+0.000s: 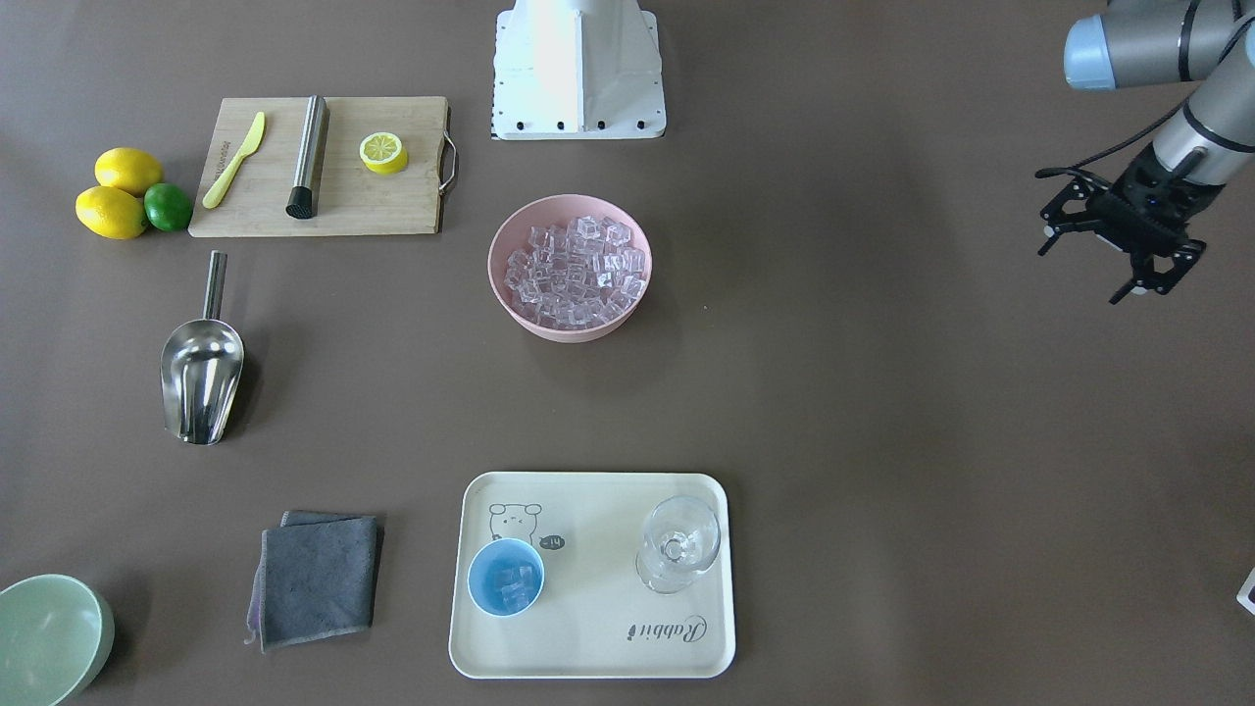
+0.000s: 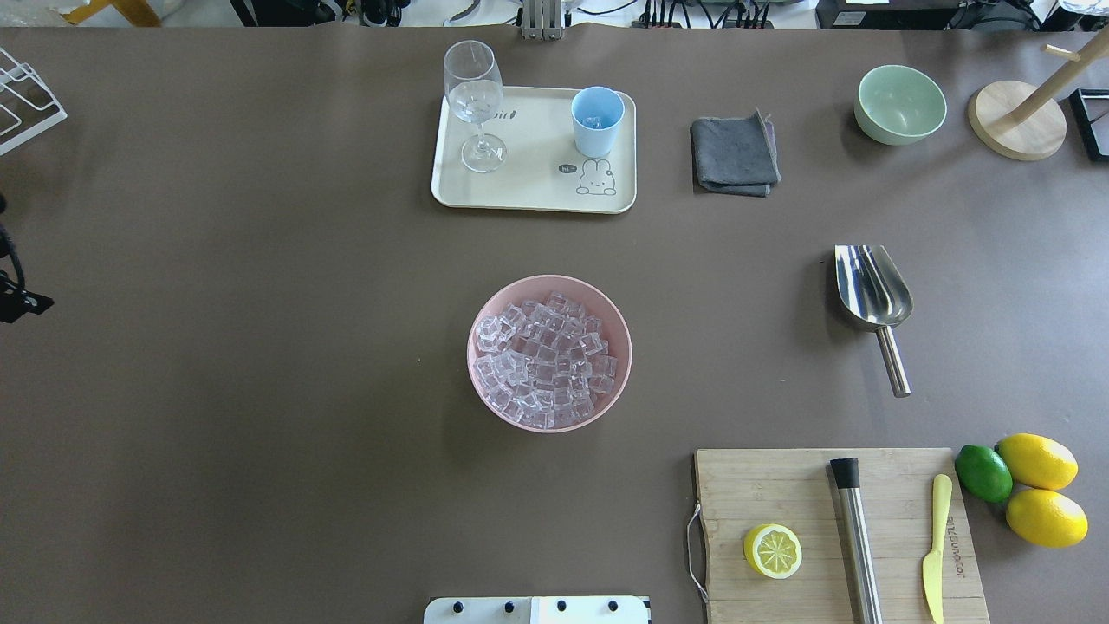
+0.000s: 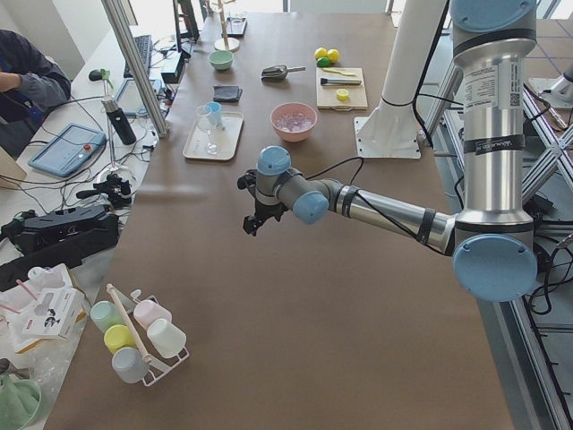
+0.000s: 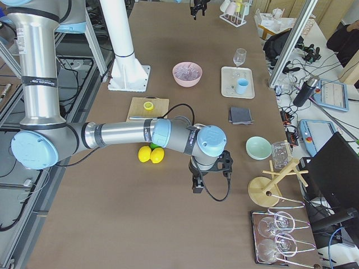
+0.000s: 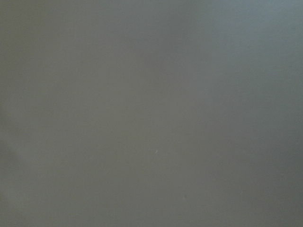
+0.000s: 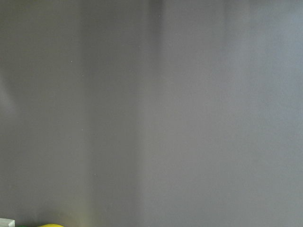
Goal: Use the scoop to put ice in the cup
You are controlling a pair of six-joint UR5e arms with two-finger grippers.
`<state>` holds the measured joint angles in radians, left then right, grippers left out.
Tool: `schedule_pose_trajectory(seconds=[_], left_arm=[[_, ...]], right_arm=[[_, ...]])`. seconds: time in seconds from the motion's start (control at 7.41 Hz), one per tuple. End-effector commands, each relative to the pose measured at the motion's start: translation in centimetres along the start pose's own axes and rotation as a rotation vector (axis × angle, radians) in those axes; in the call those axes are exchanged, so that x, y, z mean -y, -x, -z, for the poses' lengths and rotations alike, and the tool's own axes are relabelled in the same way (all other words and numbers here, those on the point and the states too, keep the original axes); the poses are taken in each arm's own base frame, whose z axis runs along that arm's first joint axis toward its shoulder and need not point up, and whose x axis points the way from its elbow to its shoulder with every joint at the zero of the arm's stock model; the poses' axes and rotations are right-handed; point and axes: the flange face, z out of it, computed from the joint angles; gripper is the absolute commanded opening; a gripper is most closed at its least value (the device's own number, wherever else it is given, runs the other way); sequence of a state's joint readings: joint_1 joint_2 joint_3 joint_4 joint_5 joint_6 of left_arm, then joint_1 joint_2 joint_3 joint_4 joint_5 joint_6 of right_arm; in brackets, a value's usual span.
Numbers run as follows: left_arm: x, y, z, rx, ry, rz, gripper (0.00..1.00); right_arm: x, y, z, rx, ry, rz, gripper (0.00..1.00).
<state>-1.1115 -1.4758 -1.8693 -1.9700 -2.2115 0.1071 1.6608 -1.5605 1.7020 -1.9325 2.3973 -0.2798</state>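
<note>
**Scoop lying free on the table while both grippers are being held off to the sides**

The scoop (image 1: 201, 378) is being left flat on the table (image 1: 882, 412), gripped by nothing. Its trough is empty, and its handle is being pointed toward the cutting board (image 1: 392, 201). Most of the ice (image 1: 574, 275) is being held in the pink bowl (image 1: 510, 294) at the middle of the table. A few cubes are also being held inside the cup (image 1: 505, 577). The cup is being carried upright on the tray (image 1: 598, 637), beside the stemmed glass (image 1: 678, 542) and apart from it. A folded grey cloth (image 1: 319, 579) is lying between the tray and the scoop.

The left gripper (image 1: 1093, 260) is being held above bare table, well apart from the bowl and tray. Its fingers are being held spread, with nothing between them. The right gripper (image 4: 197, 182) is being held well above the table near the lemons (image 4: 150, 154), well apart from the scoop. Its fingers are also being held spread.
</note>
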Motion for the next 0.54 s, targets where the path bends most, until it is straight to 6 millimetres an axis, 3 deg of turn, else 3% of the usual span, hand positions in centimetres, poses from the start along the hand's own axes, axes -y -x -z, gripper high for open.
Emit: schedule_pose_trajectory(seconds=[0.0,0.14,0.27,0.4], left_arm=[[-7.7,9.8,2.3,-0.167,0.061,0.406,0.98],[-10.0,11.0,3.1,-0.149,0.060,0.461,0.98],[-14.6,12.2,4.4,-0.125,0.052,0.544,0.98],[-16.8,12.8,5.0,-0.114,0.045,0.588,0.98]], right_arm=[[-0.6,-2.5,-2.4,0.006,-0.004,-0.004,1.00],[-0.5,-2.4,-2.3,0.007,-0.005,-0.004,1.00],[-0.4,-2.3,-2.2,0.011,-0.008,-0.002,1.00],[-0.4,-2.4,-2.3,0.013,-0.008,-0.001,1.00]])
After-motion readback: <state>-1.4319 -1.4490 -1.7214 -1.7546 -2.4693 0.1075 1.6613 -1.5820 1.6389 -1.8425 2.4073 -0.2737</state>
